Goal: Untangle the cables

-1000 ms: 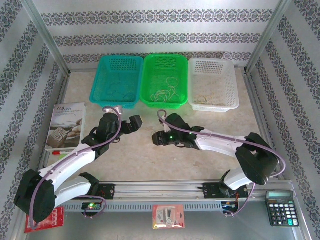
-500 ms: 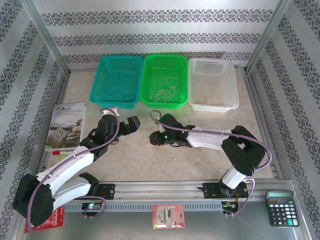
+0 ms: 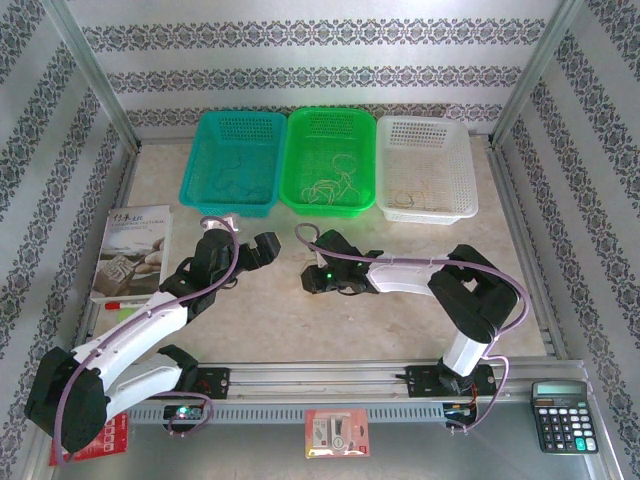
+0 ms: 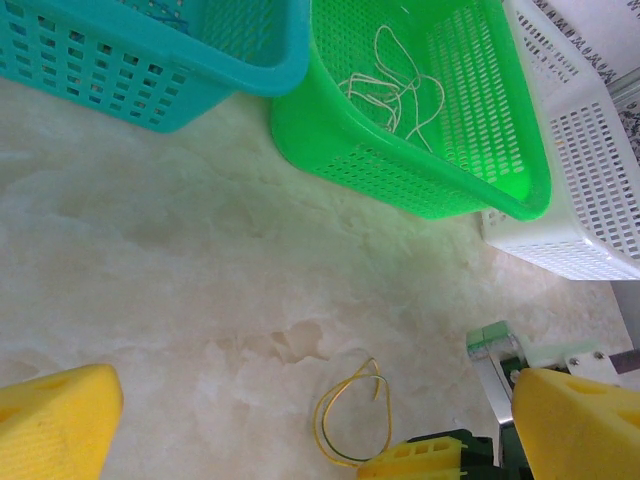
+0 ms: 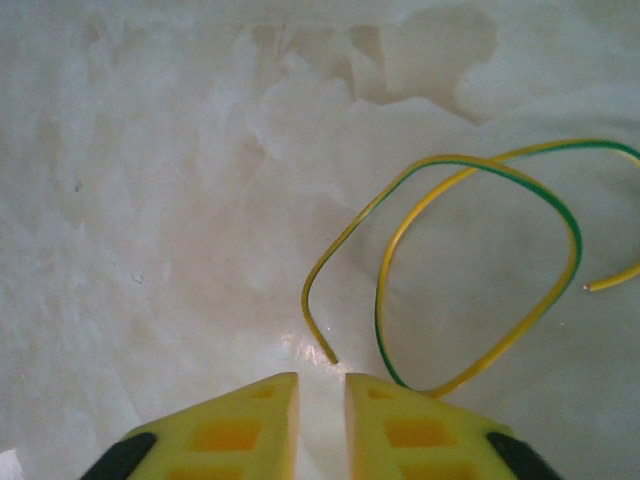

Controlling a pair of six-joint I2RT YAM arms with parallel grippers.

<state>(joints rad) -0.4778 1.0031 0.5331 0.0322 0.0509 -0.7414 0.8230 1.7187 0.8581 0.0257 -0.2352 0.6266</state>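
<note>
A thin yellow-and-green cable (image 5: 450,158) lies in a loose loop on the marble tabletop, also seen from the left wrist (image 4: 317,419). My right gripper (image 5: 320,385) sits low right at it, its jaws only a narrow gap apart with nothing between them. One cable end stops just ahead of that gap, and the loop runs under the right-hand finger. From above, the right gripper (image 3: 312,280) is mid-table. My left gripper (image 3: 262,248) hovers to its left, jaws wide open and empty (image 4: 315,400). More thin cables lie in the green basket (image 3: 330,185) and the teal basket (image 3: 235,180).
Teal (image 3: 200,150), green (image 3: 300,150) and white (image 3: 460,160) baskets stand in a row at the back. A book (image 3: 135,250) lies at the left. A calculator (image 3: 565,415), a packet (image 3: 337,432) and a red card (image 3: 100,438) sit along the near rail.
The right arm has folded at the elbow and carried its gripper leftward and down to the cable on the table. The left gripper shifted slightly left, then held still.
</note>
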